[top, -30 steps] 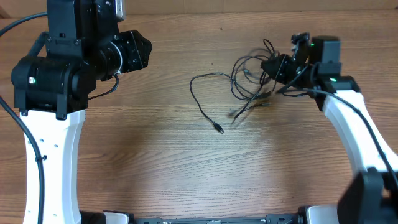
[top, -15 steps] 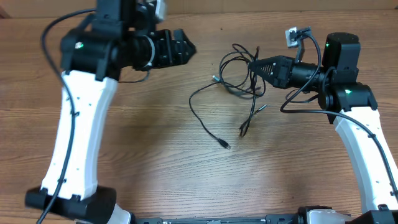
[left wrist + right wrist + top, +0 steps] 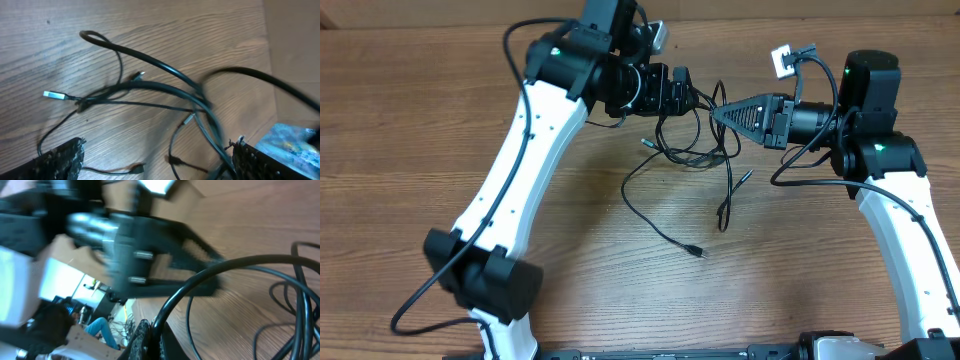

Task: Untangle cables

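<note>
Overhead, your right claw (image 3: 716,114) is pinched shut on the cables (image 3: 698,148), whose tangle drapes onto the desk (image 3: 800,280) between the arms; your left claw (image 3: 687,94) sits just beside it. Left wrist: its fingers (image 3: 60,160) stand wide apart, cables lying between them. Right wrist: a black cable arcs up from the closed tips

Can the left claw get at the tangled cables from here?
Probably yes. The left claw is open right at the cables, with strands crossing its gap in the wrist view. The right claw grips them from the other side and doesn't seem to block it.
</note>
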`<state>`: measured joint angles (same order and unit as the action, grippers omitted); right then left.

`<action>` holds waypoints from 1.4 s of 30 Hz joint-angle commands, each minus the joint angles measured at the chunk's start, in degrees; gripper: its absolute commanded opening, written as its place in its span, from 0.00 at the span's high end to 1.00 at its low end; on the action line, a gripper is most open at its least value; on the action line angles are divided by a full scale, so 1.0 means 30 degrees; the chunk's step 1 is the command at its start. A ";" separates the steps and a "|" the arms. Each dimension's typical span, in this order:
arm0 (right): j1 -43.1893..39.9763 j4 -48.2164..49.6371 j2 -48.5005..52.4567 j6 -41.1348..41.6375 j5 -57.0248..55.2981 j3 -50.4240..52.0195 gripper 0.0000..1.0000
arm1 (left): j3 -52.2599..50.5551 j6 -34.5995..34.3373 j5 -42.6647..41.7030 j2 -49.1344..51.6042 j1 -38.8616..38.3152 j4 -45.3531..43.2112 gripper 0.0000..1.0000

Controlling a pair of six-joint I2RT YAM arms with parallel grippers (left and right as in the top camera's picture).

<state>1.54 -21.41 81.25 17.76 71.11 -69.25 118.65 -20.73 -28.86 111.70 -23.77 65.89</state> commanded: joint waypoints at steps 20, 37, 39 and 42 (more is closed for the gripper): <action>-0.0095 1.7435 -0.0262 1.2087 0.3162 -0.0517 0.96 | 0.0036 -0.0233 0.2004 0.4488 -0.0306 -0.0219 0.31; -0.1253 0.8451 -0.0146 0.5625 -0.5807 -0.0510 0.96 | 0.0029 -0.0780 1.0695 0.4495 0.0568 0.4707 0.46; -0.1843 0.6528 -0.0146 0.4918 -0.8029 -0.0510 0.96 | 0.0029 -0.1042 1.1344 0.4495 0.0933 0.5362 0.46; -0.2805 0.3577 -0.0146 0.4830 -1.1701 -0.0510 0.96 | 0.0029 -0.1384 1.2065 0.4495 0.1494 0.6033 0.48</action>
<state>-3.84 -6.52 81.28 36.69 52.49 -69.49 118.65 -22.72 0.84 123.90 -21.56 82.61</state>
